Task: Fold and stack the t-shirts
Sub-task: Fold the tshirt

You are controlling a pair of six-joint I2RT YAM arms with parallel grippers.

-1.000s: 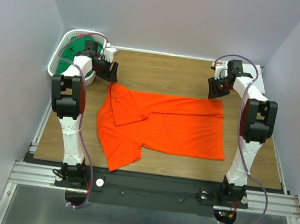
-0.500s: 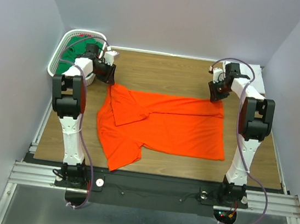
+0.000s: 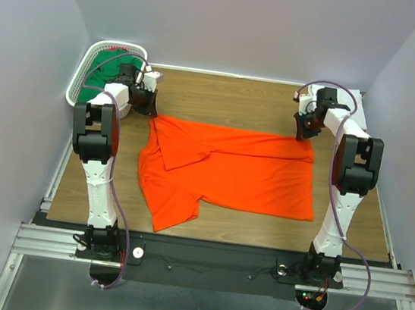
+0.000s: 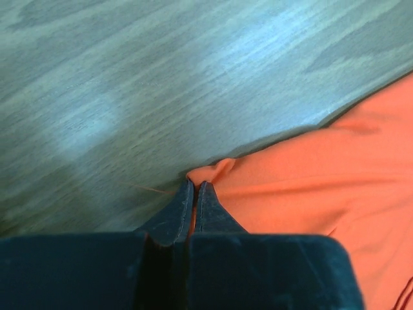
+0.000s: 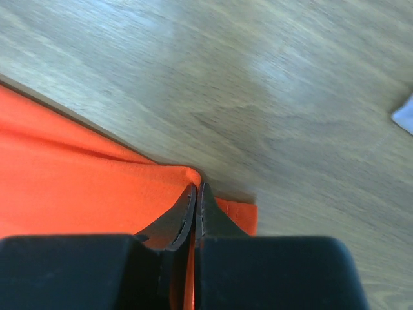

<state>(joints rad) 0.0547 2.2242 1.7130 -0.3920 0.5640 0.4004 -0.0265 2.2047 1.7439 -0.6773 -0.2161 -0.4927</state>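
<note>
A bright orange-red t-shirt (image 3: pixel 228 169) lies spread across the wooden table, folded along its far edge, one sleeve turned in near the left. My left gripper (image 3: pixel 151 109) is shut on the shirt's far left corner; in the left wrist view the cloth (image 4: pixel 310 194) bunches at the fingertips (image 4: pixel 195 189). My right gripper (image 3: pixel 306 133) is shut on the far right corner, where the fabric (image 5: pixel 77 187) is pinched between the closed tips (image 5: pixel 195 190). A dark green t-shirt (image 3: pixel 105 74) sits in the basket. A white cloth (image 3: pixel 357 104) shows at the far right edge.
A white mesh basket (image 3: pixel 90 59) stands at the far left corner of the table (image 3: pixel 230 101). Purple walls close in on three sides. The metal rail (image 3: pixel 201 257) with both arm bases runs along the near edge.
Both grippers have come down onto the shirt's far corners and shut on them. The shirt's far edge has shifted slightly to the right and away.
</note>
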